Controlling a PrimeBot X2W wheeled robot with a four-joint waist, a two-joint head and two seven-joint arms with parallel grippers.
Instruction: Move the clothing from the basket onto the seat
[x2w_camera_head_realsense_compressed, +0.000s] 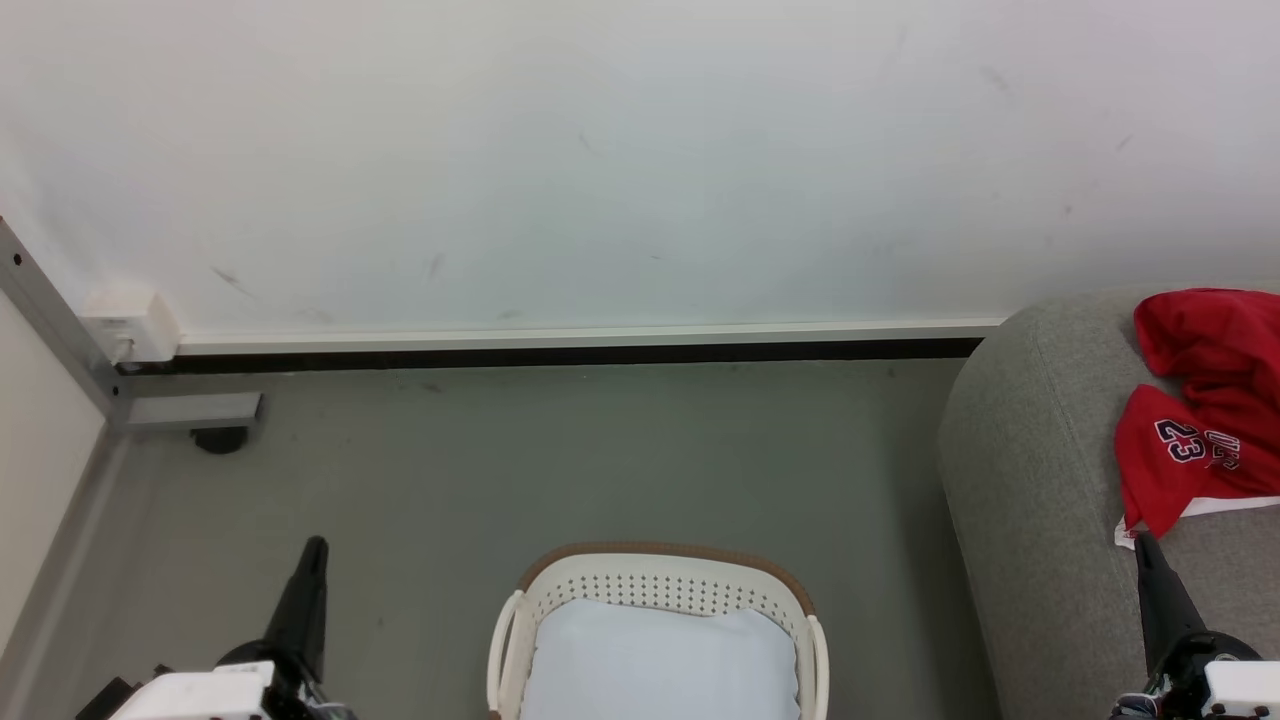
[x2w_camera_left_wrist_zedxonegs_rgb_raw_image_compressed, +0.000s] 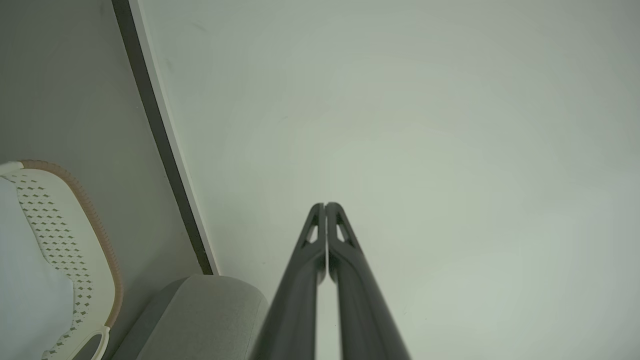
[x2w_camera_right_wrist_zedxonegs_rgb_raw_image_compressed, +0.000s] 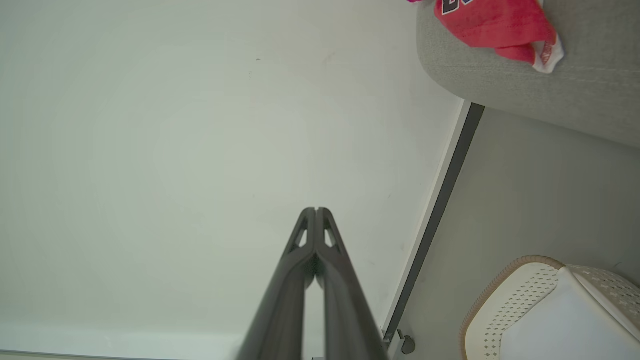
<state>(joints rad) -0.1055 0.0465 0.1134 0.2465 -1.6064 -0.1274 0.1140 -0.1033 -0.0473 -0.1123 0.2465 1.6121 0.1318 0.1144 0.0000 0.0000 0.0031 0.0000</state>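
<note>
**While both pincers are clenched, clothing (x2w_camera_head_realsense_compressed: 1210, 400) lies on sofa (x2w_camera_head_realsense_compressed: 1040, 480)**

Where the head view reaches its right edge, the red clothing sits bunched on top of the light grey sofa, close to its rounded arm. One piece shows a dark, white-edged "23". A strip of white trim runs along the lower edge of the heap. All of the red fabric in view rests on the upholstery.

Basket (x2w_camera_head_realsense_compressed: 650, 585): white, perforated wall, brown rim, two white handles. It stands on the grey floor (x2w_camera_head_realsense_compressed: 600, 460) at bottom centre of the head view, left of the sofa and apart from it. A pale bluish-white pad (x2w_camera_head_realsense_compressed: 660, 660) lies flat inside it.

Left pincer (x2w_camera_head_realsense_compressed: 314, 548): lower left of the head view, over the floor, left of the basket and not touching it. In the left wrist view its two dark fingers meet at the tips with nothing between them. They point at the white wall (x2w_camera_head_realsense_compressed: 600, 150).

Right pincer (x2w_camera_head_realsense_compressed: 1145, 540): lower right of the head view, its tip just below the white trim. In the right wrist view the fingers are pressed together and empty, aimed at bare wall. The clothing lies in that view's upper right corner, well apart from them.

A white skirting board (x2w_camera_head_realsense_compressed: 580, 336) over a dark gap runs along the foot of the wall.
</note>
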